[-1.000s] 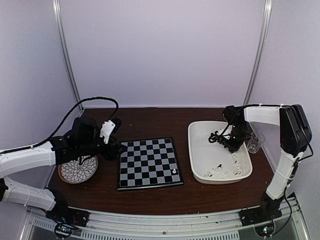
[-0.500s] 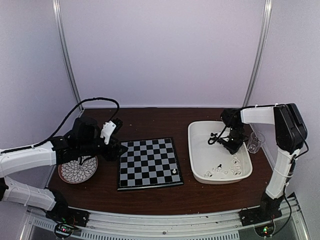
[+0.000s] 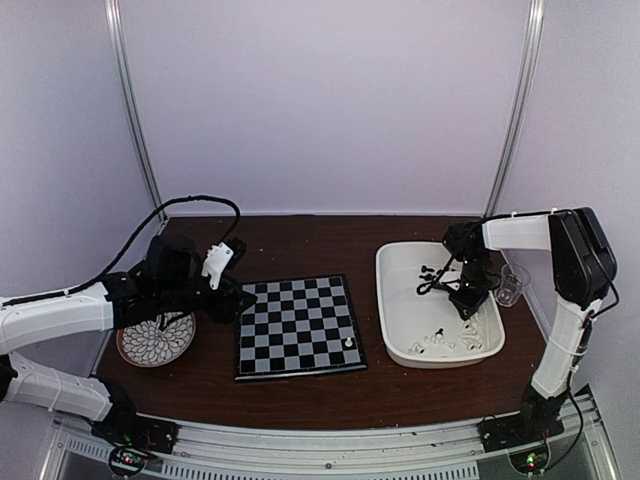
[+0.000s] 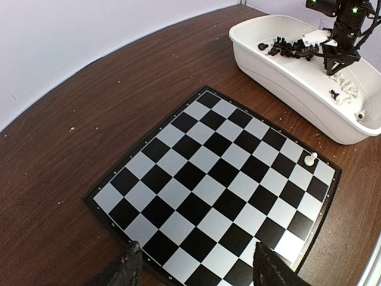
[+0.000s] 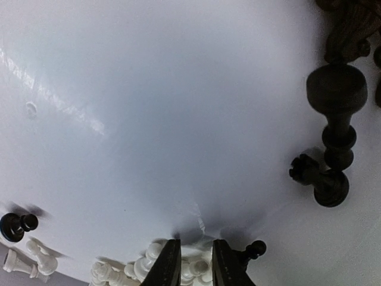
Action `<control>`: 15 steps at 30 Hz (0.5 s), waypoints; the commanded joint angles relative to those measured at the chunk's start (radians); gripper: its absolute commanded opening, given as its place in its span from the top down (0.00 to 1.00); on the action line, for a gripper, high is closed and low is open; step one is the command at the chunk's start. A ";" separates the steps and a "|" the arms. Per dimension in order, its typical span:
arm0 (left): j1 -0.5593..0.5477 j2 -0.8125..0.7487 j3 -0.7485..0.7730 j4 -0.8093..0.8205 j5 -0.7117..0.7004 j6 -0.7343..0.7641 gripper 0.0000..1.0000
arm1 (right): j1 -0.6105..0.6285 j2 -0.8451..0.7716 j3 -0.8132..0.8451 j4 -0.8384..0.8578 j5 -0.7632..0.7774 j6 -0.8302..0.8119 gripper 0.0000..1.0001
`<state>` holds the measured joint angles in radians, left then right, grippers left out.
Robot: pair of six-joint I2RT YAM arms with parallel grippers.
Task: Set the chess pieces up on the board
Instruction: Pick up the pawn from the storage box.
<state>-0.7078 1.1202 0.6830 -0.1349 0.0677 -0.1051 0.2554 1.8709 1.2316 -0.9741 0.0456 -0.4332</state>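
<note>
Brown table (image 3: 300, 250): left tool (image 4: 199, 271) apart at board (image 4: 208, 185) edge; right tool (image 5: 191, 265) among white chess pieces (image 5: 143, 266), grip unclear.

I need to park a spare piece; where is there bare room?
Nearly all of the board is bare, except one white pawn by its right edge. The wood strip between board and tray is free too. Crowded: the tray's near end, with white pieces.

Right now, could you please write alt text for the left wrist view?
A chessboard on a brown table holds one white piece near its right corner. Beyond, the right gripper dips into a white tray of pieces; the open left gripper frames the bottom edge.
</note>
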 commanded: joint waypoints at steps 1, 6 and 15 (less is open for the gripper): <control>0.000 0.004 0.032 0.034 0.014 0.012 0.36 | -0.007 -0.029 -0.016 -0.027 -0.010 0.026 0.78; -0.001 0.001 0.032 0.035 0.014 0.010 0.36 | -0.007 -0.054 -0.030 -0.024 0.007 0.027 0.75; 0.000 -0.001 0.030 0.034 0.013 0.008 0.36 | -0.007 -0.113 -0.024 -0.028 -0.106 0.043 0.75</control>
<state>-0.7078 1.1202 0.6830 -0.1349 0.0685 -0.1051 0.2554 1.8076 1.2064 -0.9936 0.0059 -0.4107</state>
